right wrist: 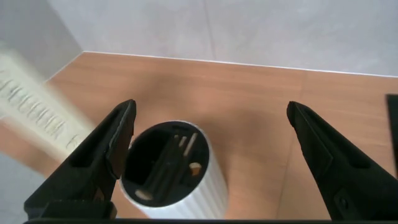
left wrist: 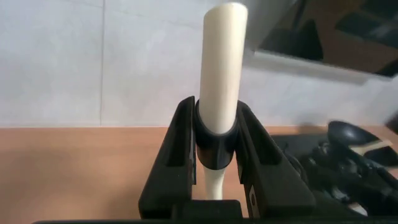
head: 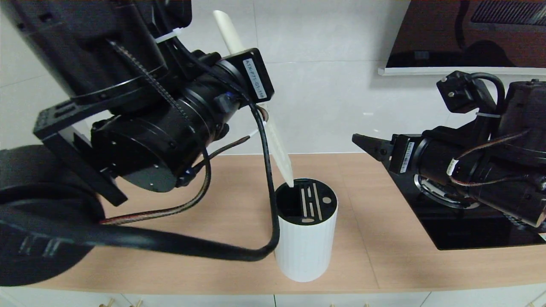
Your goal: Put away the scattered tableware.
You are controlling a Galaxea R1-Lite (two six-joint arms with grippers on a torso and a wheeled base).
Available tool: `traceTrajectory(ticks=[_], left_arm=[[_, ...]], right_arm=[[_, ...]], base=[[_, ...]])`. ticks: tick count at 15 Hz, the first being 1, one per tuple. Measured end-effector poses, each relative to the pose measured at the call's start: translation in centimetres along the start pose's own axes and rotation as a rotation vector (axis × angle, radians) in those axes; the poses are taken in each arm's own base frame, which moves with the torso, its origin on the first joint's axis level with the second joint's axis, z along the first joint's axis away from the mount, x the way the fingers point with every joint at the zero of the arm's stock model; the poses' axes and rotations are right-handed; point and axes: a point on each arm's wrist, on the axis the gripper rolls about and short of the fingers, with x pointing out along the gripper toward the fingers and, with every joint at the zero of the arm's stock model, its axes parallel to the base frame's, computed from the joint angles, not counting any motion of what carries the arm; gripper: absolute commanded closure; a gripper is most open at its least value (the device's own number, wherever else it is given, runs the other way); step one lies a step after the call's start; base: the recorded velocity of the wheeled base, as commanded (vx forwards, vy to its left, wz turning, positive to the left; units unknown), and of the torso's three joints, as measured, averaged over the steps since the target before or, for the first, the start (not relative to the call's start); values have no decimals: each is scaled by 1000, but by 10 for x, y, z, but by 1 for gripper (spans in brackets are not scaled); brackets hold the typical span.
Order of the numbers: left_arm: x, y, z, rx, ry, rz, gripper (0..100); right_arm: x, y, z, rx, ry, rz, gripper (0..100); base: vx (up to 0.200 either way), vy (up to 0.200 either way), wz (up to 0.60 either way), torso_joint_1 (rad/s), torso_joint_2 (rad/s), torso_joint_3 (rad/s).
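Utensil: a pale, long utensil (head: 279,145) is hanging in the centre of the head view, its handle end toward the top of the frame and its tip pointing down.
Holder: a white cylindrical holder (head: 306,238) is standing upright on the tabletop (head: 384,256), lower centre. Its dark top is showing one large opening on the left and narrow slots on the right.
Left gripper (left wrist: 219,134): its jaws are pinching the utensil's handle (left wrist: 222,68) from both sides, low on the handle, with the rounded end sticking out well beyond them.
Right gripper (right wrist: 209,109): its jaws are spread wide and carrying nothing. It is hovering at the right of the head view, above the edge of the dark cooktop (head: 469,234) and well apart from the holder.
Long axis: the utensil is leaning, running from upper left down to lower right, while the holder's axis is standing vertical.
Key relation: the tip is sitting right at the rear left rim of the holder, over the large opening. Whether it is touching the rim cannot be told.
Nearer arm: the left one, since it is already carrying the utensil directly above the holder.
Judgement: the coming move is probably calling for the utensil to be stood more upright and lowered so the tip is clearing the rim and entering the opening.
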Motion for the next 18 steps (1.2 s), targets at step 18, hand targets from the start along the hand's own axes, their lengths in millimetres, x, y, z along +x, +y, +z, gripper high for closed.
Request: traceTrajectory(ticks=[18], left_arm=[[11, -24, -89, 188, 43, 38, 100]], right_arm=[[3, -1, -8, -6, 23, -7, 0]], base=[[0, 0, 0, 0, 0, 0]])
